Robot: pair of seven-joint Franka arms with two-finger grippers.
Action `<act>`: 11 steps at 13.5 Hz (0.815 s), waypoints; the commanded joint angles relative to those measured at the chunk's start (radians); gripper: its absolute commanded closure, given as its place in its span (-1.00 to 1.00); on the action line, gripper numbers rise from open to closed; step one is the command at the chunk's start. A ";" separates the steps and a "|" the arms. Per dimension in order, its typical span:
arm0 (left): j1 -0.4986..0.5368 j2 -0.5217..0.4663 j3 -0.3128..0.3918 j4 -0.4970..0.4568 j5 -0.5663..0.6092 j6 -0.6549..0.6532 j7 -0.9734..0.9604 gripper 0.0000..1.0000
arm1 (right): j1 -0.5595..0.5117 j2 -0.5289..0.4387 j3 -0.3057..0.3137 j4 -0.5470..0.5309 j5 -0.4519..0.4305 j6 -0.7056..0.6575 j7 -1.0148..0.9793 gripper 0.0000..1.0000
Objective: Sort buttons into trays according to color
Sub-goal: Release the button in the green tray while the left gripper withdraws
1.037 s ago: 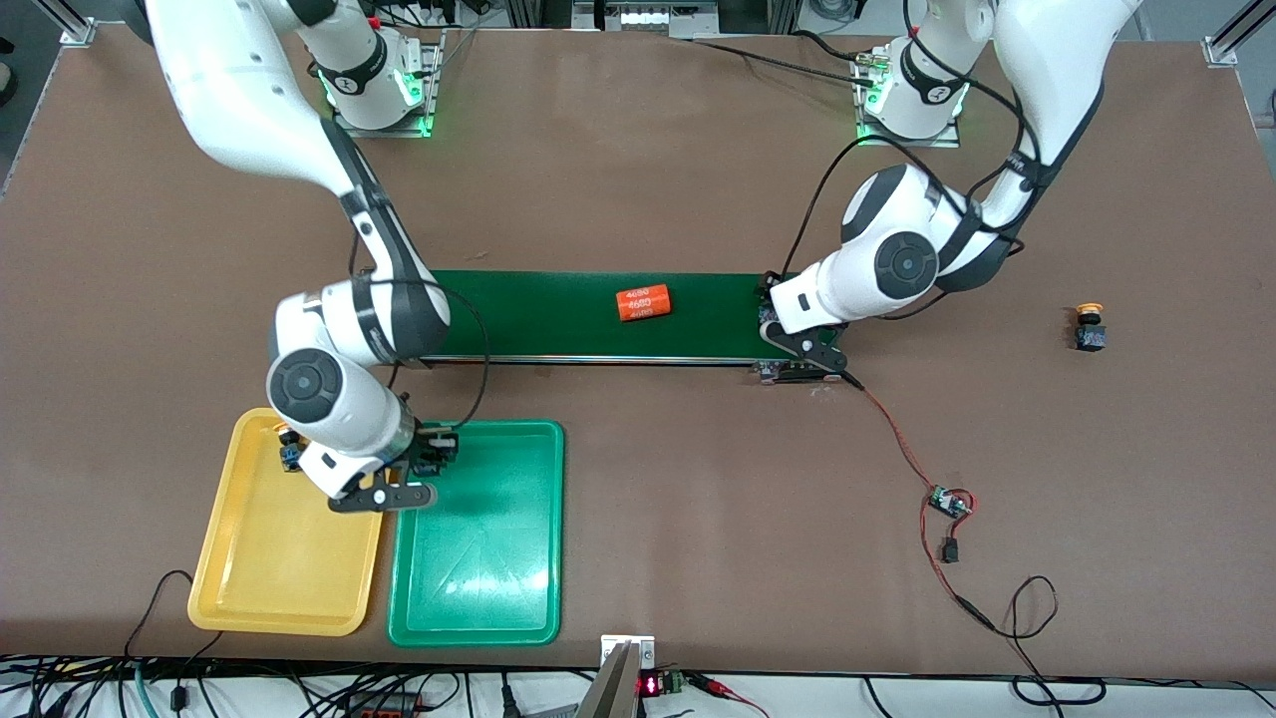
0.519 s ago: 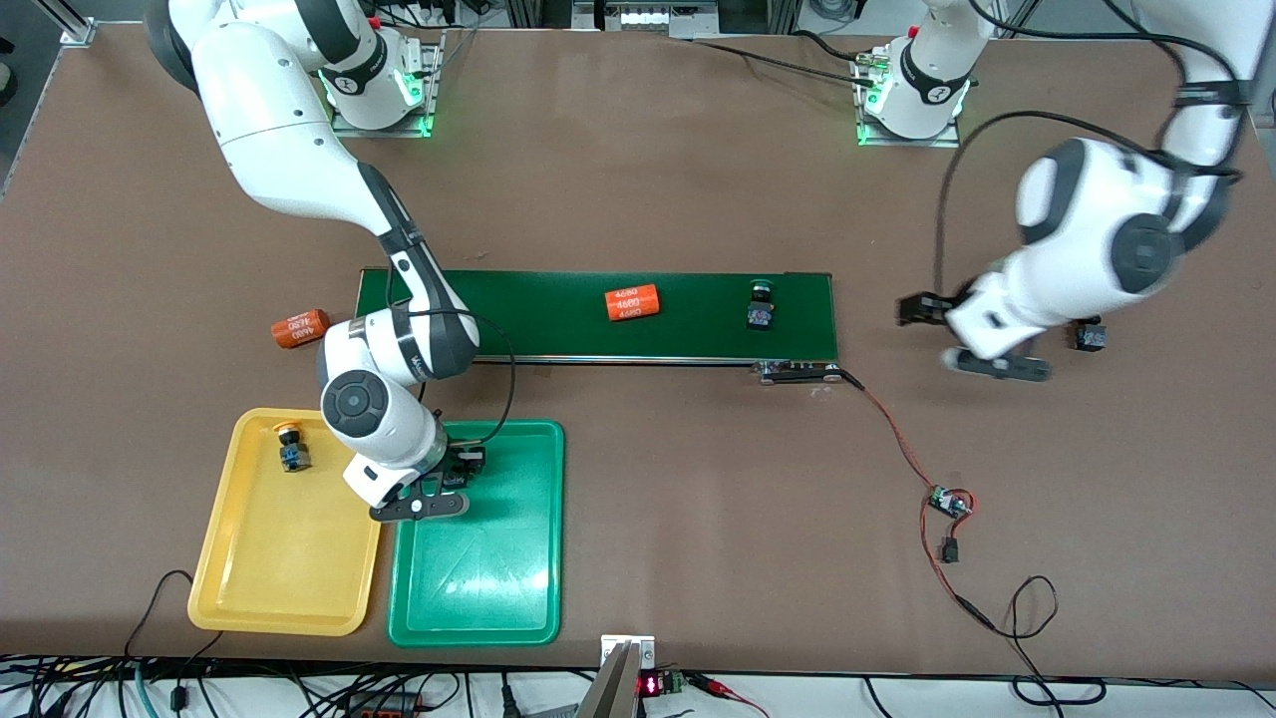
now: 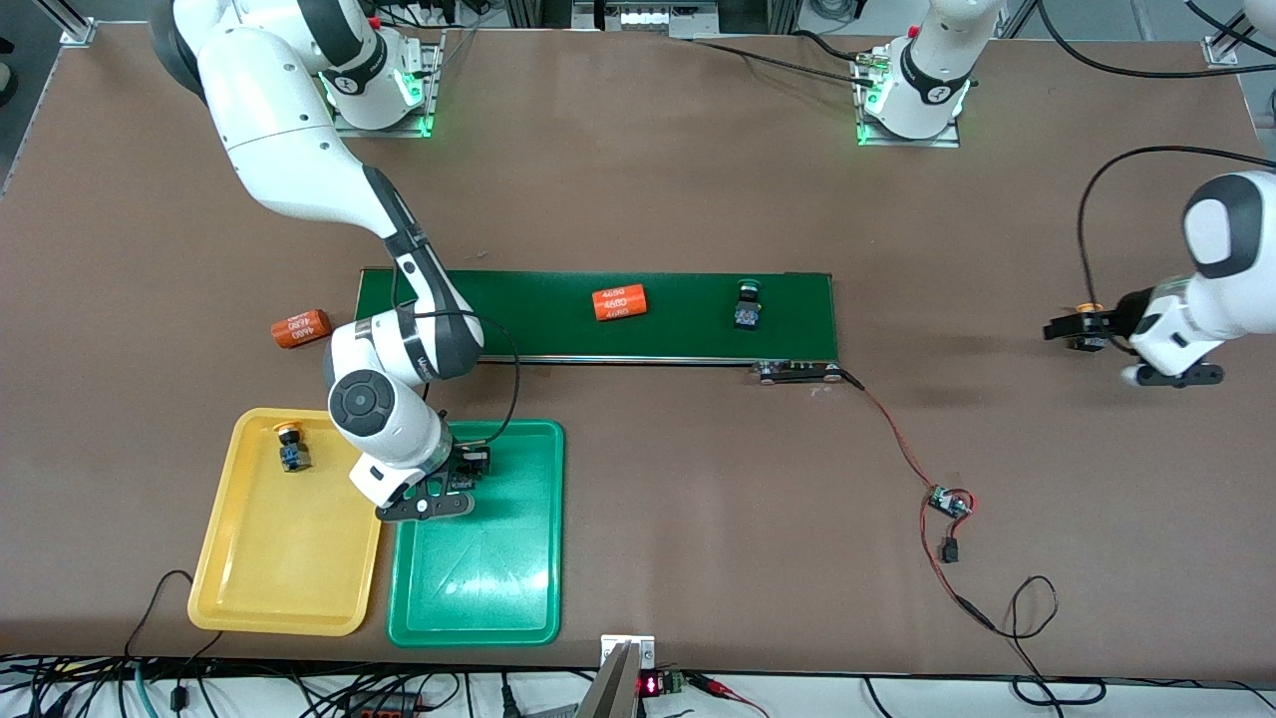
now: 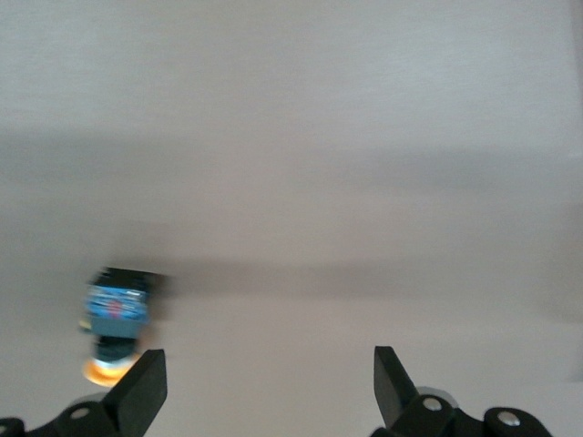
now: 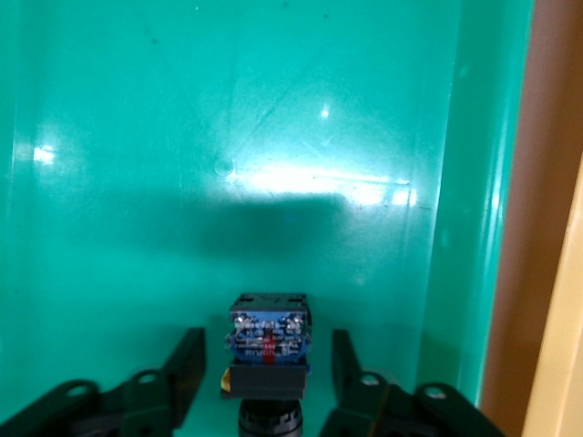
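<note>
Right gripper (image 5: 264,364) low over green tray (image 3: 518,598), fingers apart, button (image 5: 267,341) between them. Left gripper (image 4: 269,378) spread, yellow button (image 4: 117,319) just outside one finger (image 4: 141,387); could knock it away if lowered misaligned.

A broad brown desk (image 3: 638,179) fills the view under even light, with tangled black cables (image 3: 299,688) along its near edge.
</note>
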 commanded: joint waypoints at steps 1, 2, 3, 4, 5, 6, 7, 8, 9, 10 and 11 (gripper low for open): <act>0.084 0.093 -0.010 0.026 0.090 0.019 0.074 -1.00 | 0.006 0.004 -0.002 0.012 0.007 0.006 0.001 -0.50; 0.099 0.113 -0.012 0.026 0.157 0.020 0.074 -1.00 | 0.006 0.001 -0.002 0.012 0.008 0.001 -0.001 -0.50; 0.109 0.130 -0.012 0.026 0.205 0.038 0.074 -1.00 | 0.011 -0.008 -0.001 0.009 0.010 -0.006 -0.002 -0.52; 0.122 0.138 -0.012 0.025 0.225 0.061 0.076 -1.00 | 0.015 -0.038 0.001 -0.009 0.011 -0.037 0.014 -0.53; 0.130 0.151 -0.010 0.025 0.237 0.066 0.074 -1.00 | 0.023 -0.072 0.001 -0.020 0.012 -0.086 0.025 -0.54; 0.130 0.156 -0.009 0.023 0.244 0.066 0.074 -1.00 | 0.028 -0.103 0.001 -0.022 0.012 -0.144 0.040 -0.55; 0.132 0.165 -0.007 0.019 0.257 0.068 0.074 -1.00 | 0.037 -0.138 0.002 -0.022 0.013 -0.207 0.080 -0.59; 0.132 0.177 -0.004 0.016 0.302 0.068 0.074 -1.00 | 0.047 -0.170 0.006 -0.025 0.013 -0.247 0.120 -0.59; 0.133 0.196 -0.004 0.016 0.351 0.069 0.073 -1.00 | 0.060 -0.204 0.007 -0.049 0.015 -0.256 0.148 -0.59; 0.135 0.207 -0.004 0.016 0.369 0.069 0.073 -1.00 | 0.064 -0.245 0.012 -0.095 0.024 -0.250 0.171 -0.59; 0.138 0.208 -0.004 0.014 0.369 0.068 0.070 -1.00 | 0.064 -0.279 0.013 -0.135 0.059 -0.246 0.178 -0.59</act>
